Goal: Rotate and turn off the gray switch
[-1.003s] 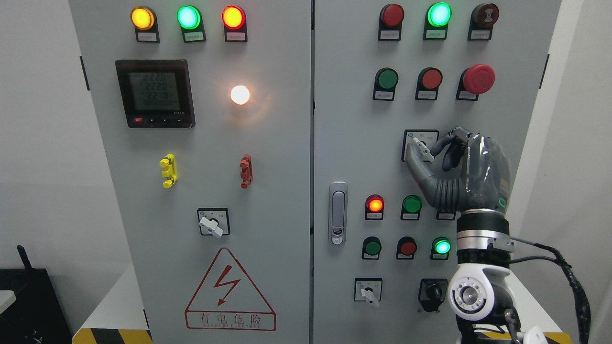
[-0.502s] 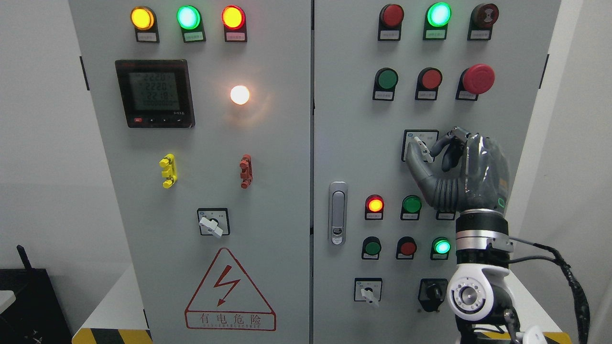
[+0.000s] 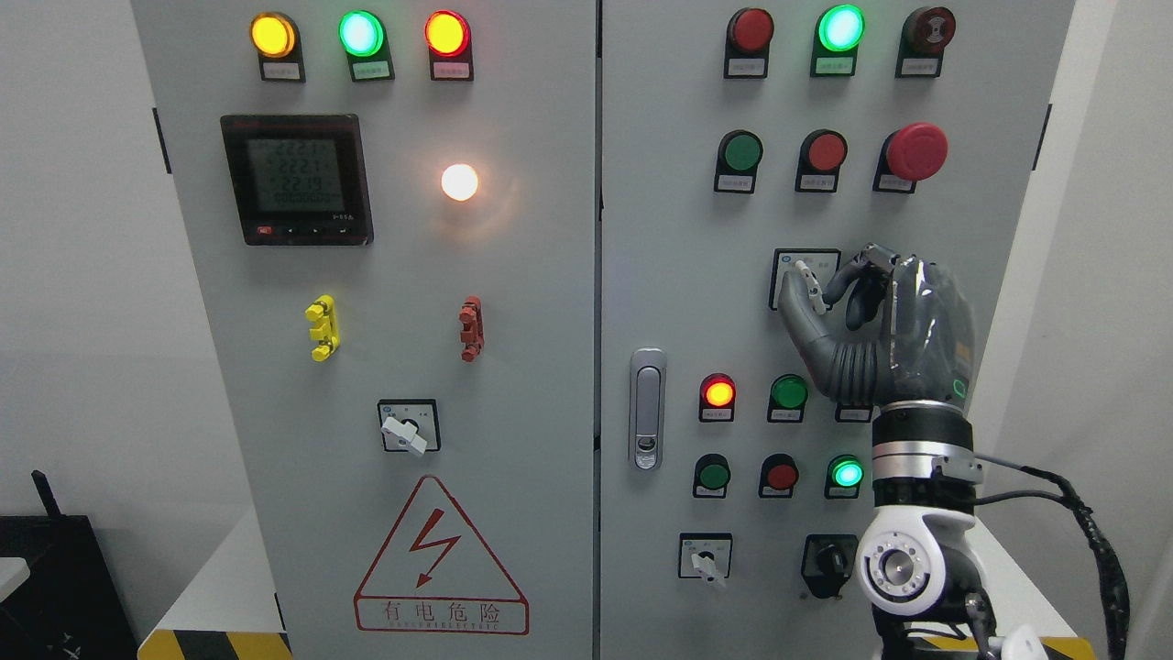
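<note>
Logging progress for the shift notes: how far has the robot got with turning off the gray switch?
Reach done: the right hand is up at the gray switch, thumb and fingers pinching its lever. The turn is in hand; the lever points up-left. Left: finishing the rotation and letting go.

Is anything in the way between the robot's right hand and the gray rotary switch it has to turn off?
Nothing visible is. The right hand is already on the gray rotary switch, thumb and fingers closed around its lever on the right cabinet door.

white walls (image 3: 82,275), dark box (image 3: 55,587) at lower left
</note>
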Controlling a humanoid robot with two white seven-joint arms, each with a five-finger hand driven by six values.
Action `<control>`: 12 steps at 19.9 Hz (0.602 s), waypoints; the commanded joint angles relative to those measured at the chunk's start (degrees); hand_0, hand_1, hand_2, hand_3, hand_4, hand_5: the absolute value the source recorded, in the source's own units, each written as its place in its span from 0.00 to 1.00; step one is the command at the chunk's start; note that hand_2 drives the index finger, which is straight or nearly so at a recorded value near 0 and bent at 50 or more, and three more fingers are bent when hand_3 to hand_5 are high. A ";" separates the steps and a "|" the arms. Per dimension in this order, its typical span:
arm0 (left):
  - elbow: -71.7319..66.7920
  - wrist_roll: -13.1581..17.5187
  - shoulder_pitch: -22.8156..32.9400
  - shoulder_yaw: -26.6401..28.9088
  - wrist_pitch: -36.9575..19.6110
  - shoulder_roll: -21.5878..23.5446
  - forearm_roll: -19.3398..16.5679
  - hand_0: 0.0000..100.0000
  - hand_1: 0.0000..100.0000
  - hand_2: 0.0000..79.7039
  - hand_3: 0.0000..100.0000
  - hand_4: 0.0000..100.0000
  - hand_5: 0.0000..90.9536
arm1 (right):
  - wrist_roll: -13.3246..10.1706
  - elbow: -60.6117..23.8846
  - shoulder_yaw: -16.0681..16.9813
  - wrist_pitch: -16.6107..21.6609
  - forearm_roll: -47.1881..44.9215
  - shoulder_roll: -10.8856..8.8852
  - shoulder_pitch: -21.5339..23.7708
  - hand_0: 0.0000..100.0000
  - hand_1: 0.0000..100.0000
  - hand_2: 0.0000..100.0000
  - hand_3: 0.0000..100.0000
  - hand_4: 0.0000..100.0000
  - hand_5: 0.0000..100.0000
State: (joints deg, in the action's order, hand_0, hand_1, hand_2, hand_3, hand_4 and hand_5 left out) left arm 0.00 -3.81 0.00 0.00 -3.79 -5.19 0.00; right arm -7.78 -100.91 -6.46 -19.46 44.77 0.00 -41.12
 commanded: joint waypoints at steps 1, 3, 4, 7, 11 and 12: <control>1.49 0.03 -0.53 0.44 0.01 0.00 1.06 0.12 0.39 0.00 0.00 0.00 0.00 | 0.13 0.01 -0.04 0.12 -0.03 0.62 -0.01 0.44 0.53 0.74 1.00 0.93 1.00; 1.49 0.03 -0.53 0.44 0.01 0.00 1.14 0.12 0.39 0.00 0.00 0.00 0.00 | 0.13 0.01 -0.04 0.12 -0.03 0.62 -0.01 0.45 0.53 0.74 1.00 0.93 1.00; 1.49 0.03 -0.53 0.44 0.01 0.00 1.14 0.12 0.39 0.00 0.00 0.00 0.00 | 0.13 0.01 -0.04 0.12 -0.03 0.62 -0.01 0.45 0.53 0.74 1.00 0.93 1.00; 1.49 0.03 -0.53 0.44 0.01 0.00 1.14 0.12 0.39 0.00 0.00 0.00 0.00 | 0.13 0.01 -0.04 0.12 -0.03 0.62 -0.01 0.45 0.53 0.74 1.00 0.93 1.00; 1.49 0.03 -0.53 0.44 0.01 0.00 1.14 0.12 0.39 0.00 0.00 0.00 0.00 | 0.13 0.01 -0.04 0.21 -0.04 0.62 -0.01 0.46 0.53 0.74 1.00 0.93 1.00; 1.49 0.03 -0.53 0.44 0.01 0.00 1.14 0.12 0.39 0.00 0.00 0.00 0.00 | 0.13 0.01 -0.04 0.21 -0.03 0.62 -0.01 0.46 0.53 0.74 1.00 0.93 1.00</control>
State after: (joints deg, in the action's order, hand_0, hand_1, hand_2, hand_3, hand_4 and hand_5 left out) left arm 0.00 -3.80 0.00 0.00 -3.80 -5.19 0.00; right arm -7.25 -100.89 -6.50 -19.29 44.71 0.01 -41.13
